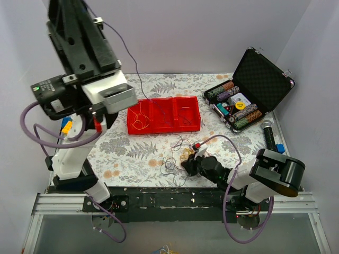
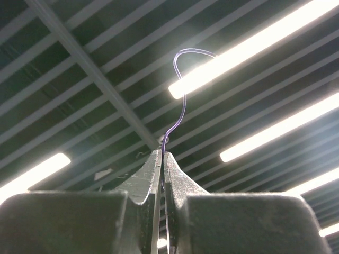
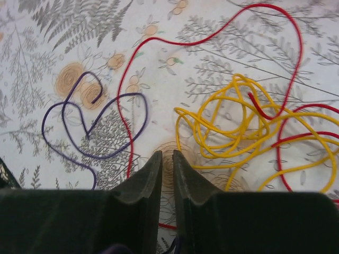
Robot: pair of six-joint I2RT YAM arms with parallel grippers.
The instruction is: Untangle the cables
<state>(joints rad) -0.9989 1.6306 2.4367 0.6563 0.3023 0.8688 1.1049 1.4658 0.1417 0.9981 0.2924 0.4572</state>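
The cables lie in a loose heap on the desk, near its front edge. They sit between the red tray and the rail that carries the arms, right at the tip of the right pincer.

In the right wrist view:
- A purple wire loops to the left of the fingers.
- A yellow wire coils to their right.
- A red wire arcs over both and crosses the yellow coil.

The right pincer's fingers are almost together, with only a slit between them. Red wire shows low in that slit, but whether it is nipped cannot be told.

A separate purple strand runs clear of the heap. The left pincer, high above the desk's left side, pinches it between fingers pressed tight. From the tips the strand rises and curls into a hook. In the top view its length slants down and to the right, into the tray. The tray's left compartment holds a small yellow tangle.

Bare desk lies to the left of the heap. An open chip case stands at the far right corner, apart from it.
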